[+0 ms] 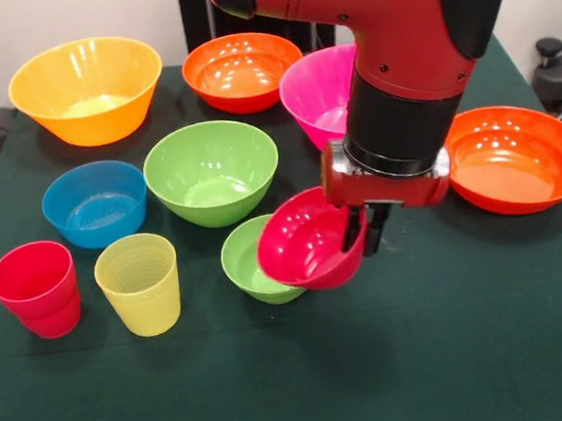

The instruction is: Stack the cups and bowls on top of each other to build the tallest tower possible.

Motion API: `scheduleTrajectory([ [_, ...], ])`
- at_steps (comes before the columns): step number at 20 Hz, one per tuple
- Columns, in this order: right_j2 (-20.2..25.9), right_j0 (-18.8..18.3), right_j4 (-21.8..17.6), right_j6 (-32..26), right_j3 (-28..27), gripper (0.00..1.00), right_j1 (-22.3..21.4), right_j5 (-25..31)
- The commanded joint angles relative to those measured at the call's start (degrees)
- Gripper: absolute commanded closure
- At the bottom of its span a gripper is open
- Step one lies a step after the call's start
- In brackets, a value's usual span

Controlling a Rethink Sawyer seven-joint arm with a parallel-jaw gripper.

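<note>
Claw (pixel 366 230) pinching the rim of a tilted red bowl (pixel 309 241) (lifted off the tabletop (pixel 457 353)), overlapping the small light-green bowl (pixel 249 264), both empty

pink bowl (pixel 314 91) half behind arm (pixel 385 49), small green bowl (pixel 242 265) partly covered
</note>
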Motion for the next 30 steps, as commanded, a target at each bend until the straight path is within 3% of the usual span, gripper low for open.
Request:
scheduleTrajectory([
  [1, -0.1, 2.0, -2.16, 9.05, 0.12, 1.0, 2.39, 6.76],
  [5, -2.1, 2.57, -2.84, 9.63, 0.42, 1.0, 3.39, 6.76],
  [16, -4.25, 3.53, -3.11, 11.47, 3.49, 1.0, 5.52, -2.13],
  [30, -6.27, 4.15, -1.11, 15.47, 0.31, 1.0, 11.8, -9.47],
])
